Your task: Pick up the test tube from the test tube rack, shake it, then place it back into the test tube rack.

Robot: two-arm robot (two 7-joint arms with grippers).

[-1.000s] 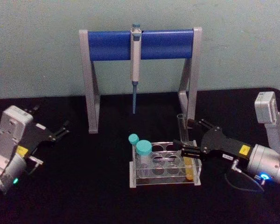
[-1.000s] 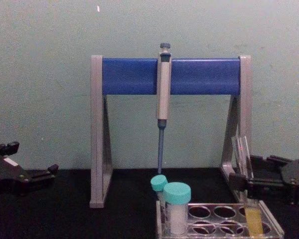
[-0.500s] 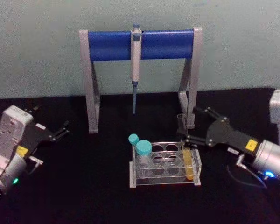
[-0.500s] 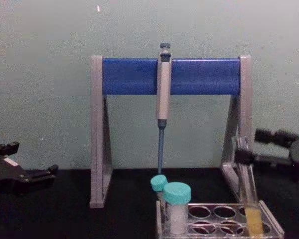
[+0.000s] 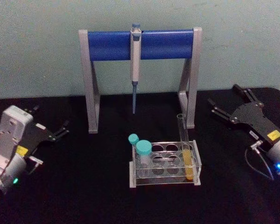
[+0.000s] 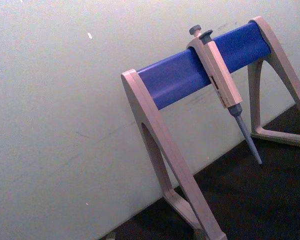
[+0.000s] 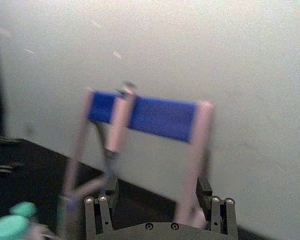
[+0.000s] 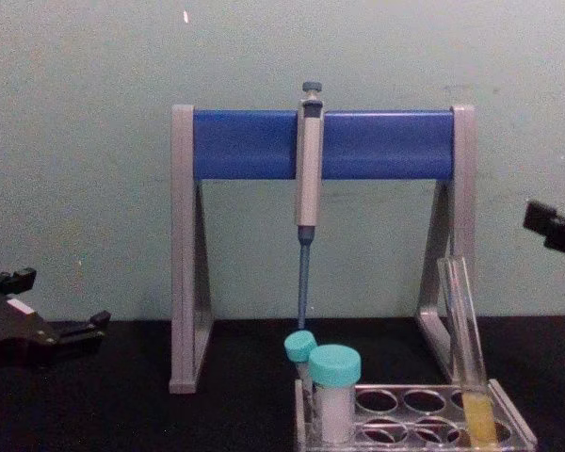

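Head view: the test tube (image 5: pixel 185 150) stands in the right-end hole of the test tube rack (image 5: pixel 164 164), leaning slightly, with yellow-orange liquid in its lower part. The right gripper (image 5: pixel 225 102) is well apart from the tube, to the right and raised, with its fingers spread and nothing between them. The left gripper (image 5: pixel 64 129) sits parked at the far left of the table (image 5: pixel 98 196), fingers parted and empty. Two teal-capped tubes (image 5: pixel 143 154) occupy the left end of the rack, and a pipette (image 5: pixel 135 65) hangs on the pipette stand (image 5: pixel 141 44) behind. Left wrist view: the stand and pipette before a plain wall. Right wrist view: the spread fingers frame the stand. Chest view: the tube rests in the rack's right hole, untouched. Judgement: the tube is seated and released, so the task appears to be at its end, or not begun; if a pick is due, the right gripper must return to the tube's upper section. Yellow stickers show on both wrists; no writing is legible.
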